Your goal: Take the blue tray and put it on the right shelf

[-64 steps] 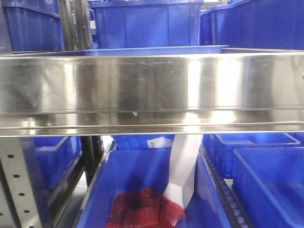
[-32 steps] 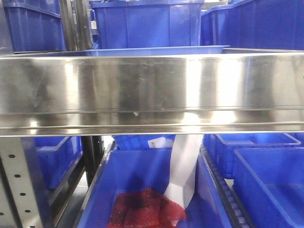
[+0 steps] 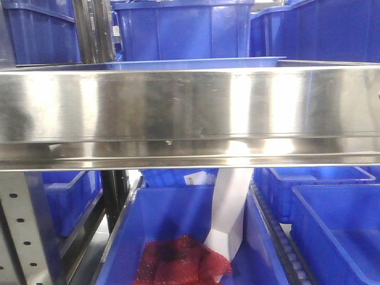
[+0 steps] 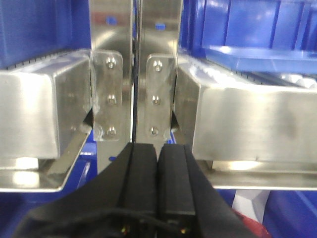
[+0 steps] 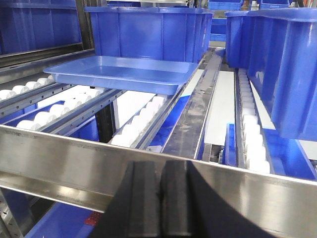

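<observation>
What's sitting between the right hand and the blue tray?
In the right wrist view, the shelf's steel front rail and bare white rollers separate the right hand from the blue tray.

We record the tray (image 5: 121,73) lying on the roller tracks (image 5: 141,119) of the shelf (image 3: 190,113), behind its front rail (image 5: 64,163). Behind the tray we find a deep bin (image 5: 148,32); to its right, past a flat divider rail (image 5: 198,106), a second deep bin (image 5: 285,64) on the neighbouring track. Below the shelf we note a bin (image 3: 178,237) with a mesh bag (image 3: 181,261) and a paper strip (image 3: 228,214) in it, and further bins left (image 3: 68,199) and right (image 3: 338,228) of it. We place the left gripper (image 4: 157,151) before two bolted upright posts (image 4: 133,69) where two shelf sections meet, and the right gripper (image 5: 159,171) just before the front rail.
</observation>
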